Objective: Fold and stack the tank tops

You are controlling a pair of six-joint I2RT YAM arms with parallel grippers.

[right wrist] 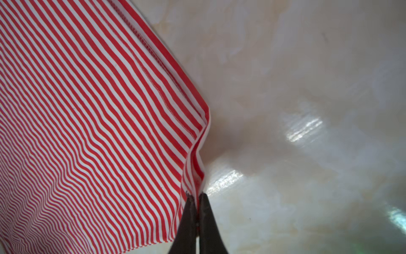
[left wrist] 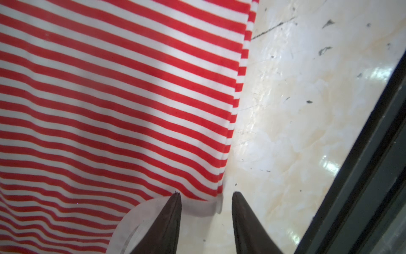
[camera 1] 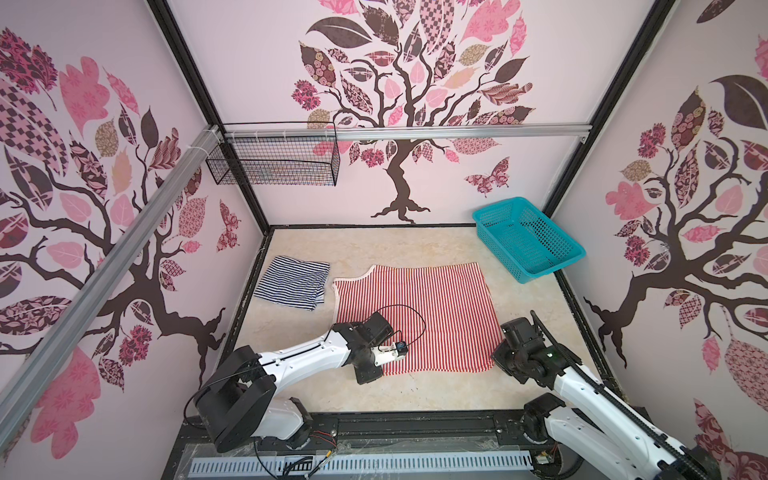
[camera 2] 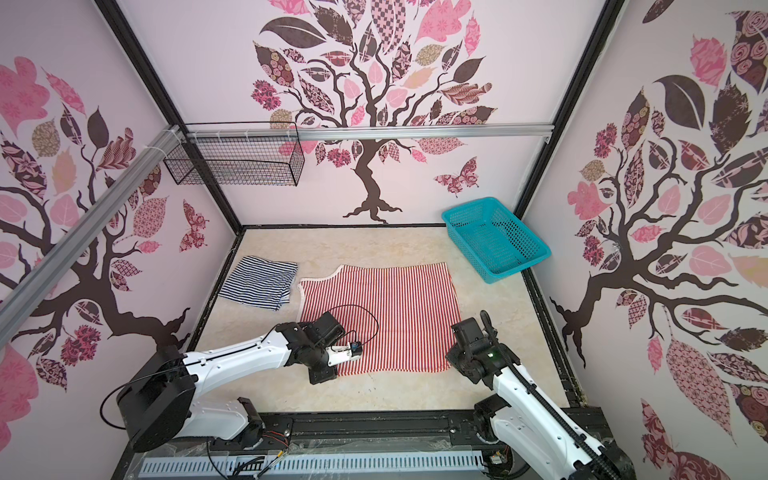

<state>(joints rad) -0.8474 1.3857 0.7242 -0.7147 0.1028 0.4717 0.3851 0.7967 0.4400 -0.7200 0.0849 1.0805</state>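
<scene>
Red top (camera 1: 415,316) lies flat mid-desk (camera 1: 374,245). Navy top (camera 1: 291,286) is already folded, just beside it on the left. The cloth looks like light, limp knit (it will sag and drag, with no stiffness to lean on). I'd take it at the corners, on the hem or edging where it's doubled.

Right pincer (right wrist: 197,195) is fully closed on the near right hem corner, with fabric puckered up into the tips. Left pincer (left wrist: 206,194) is part open, straddling the near left corner. One finger is on the pale edging, the other over bare desk just beside the edge, so nothing is gripped there yet. My call: close left, then lift both corners together.
</scene>
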